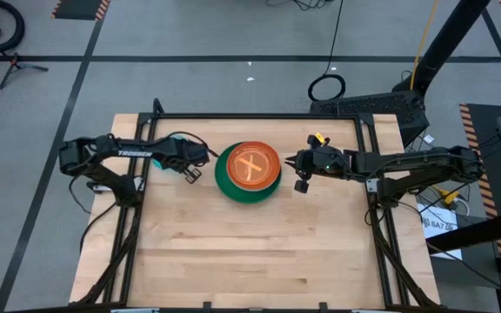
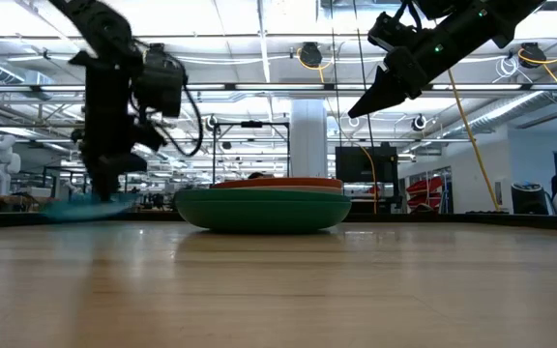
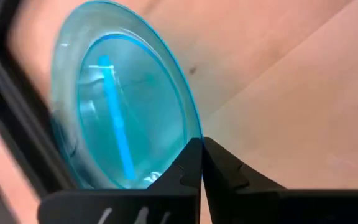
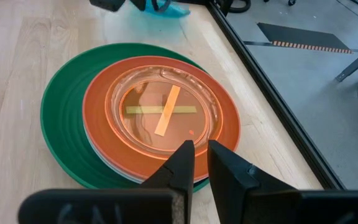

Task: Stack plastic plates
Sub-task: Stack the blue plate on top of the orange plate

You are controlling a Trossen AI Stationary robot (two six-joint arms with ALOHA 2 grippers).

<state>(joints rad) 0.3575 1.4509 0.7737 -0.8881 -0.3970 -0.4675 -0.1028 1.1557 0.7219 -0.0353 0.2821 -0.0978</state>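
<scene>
A stack of plates sits mid-table: a large dark green plate at the bottom, an orange-red plate on it, and a small translucent orange plate on top. My left gripper is shut on a small translucent blue plate left of the stack, near the table's far rail; the blue plate also shows in the low view. My right gripper hovers above the stack's right side, empty, its fingers a narrow gap apart. My left gripper pinches the blue plate's rim between its two fingers, at their tips. The plate is tilted and sits low over the table. I cannot tell whether its lower edge touches the wood.
A black frame rail runs along the table's far edge behind the stack. Bare wood lies between the stack and the near edge.
</scene>
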